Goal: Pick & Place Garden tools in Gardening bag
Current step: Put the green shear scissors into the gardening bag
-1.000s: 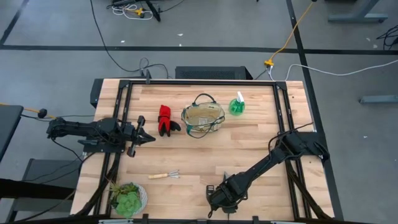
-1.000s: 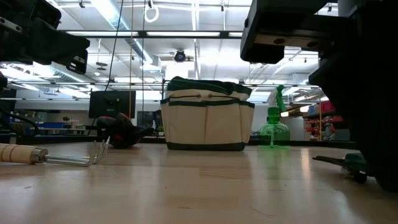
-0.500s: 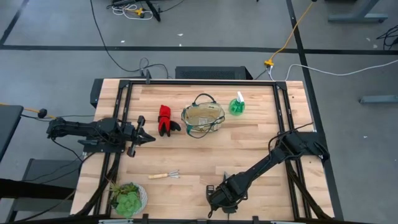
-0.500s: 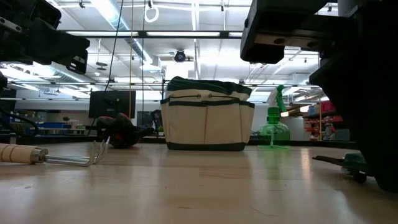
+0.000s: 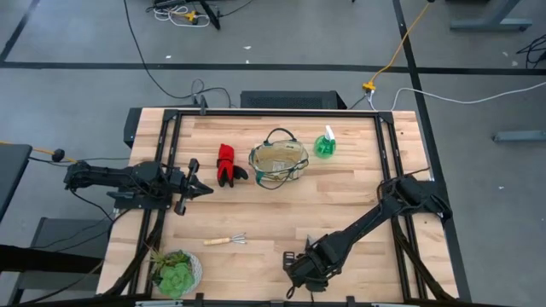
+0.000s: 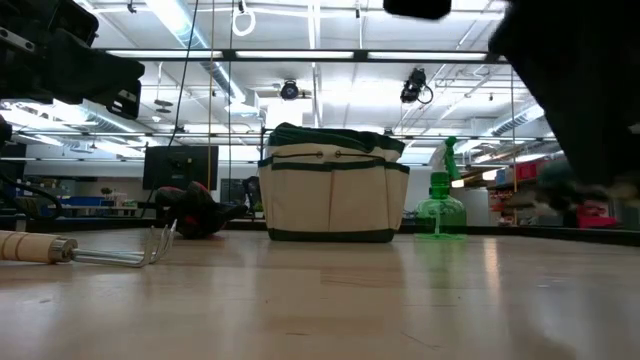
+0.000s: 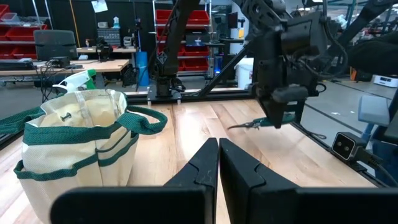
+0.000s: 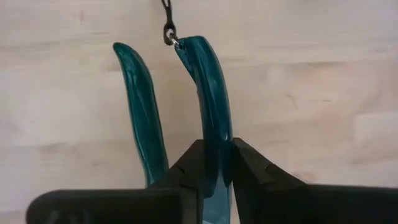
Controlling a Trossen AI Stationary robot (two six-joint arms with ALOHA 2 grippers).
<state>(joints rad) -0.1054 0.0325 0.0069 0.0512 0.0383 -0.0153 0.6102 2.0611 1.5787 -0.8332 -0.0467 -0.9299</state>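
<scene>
Nearly clenched, the right tool point(image 8: 214, 163) pinches one handle of the pruning shears point(image 8: 205, 93).

Lighting is even and bright over my table point(image 5: 341, 213); overhead view is sharp, with only short, soft shadows beneath my arms. At table height, ceiling strip lights point(image 6: 190, 25) blow out to white glare and reflect as pale sheen on the wood in front of the gardening bag point(image 6: 334, 185), which is backlit but readable. My right arm point(image 6: 580, 90) there is a dark, smeared, out-of-focus mass. Close wrist view of the pruning shears point(image 8: 208, 93) is soft, washed and low in contrast.
</scene>
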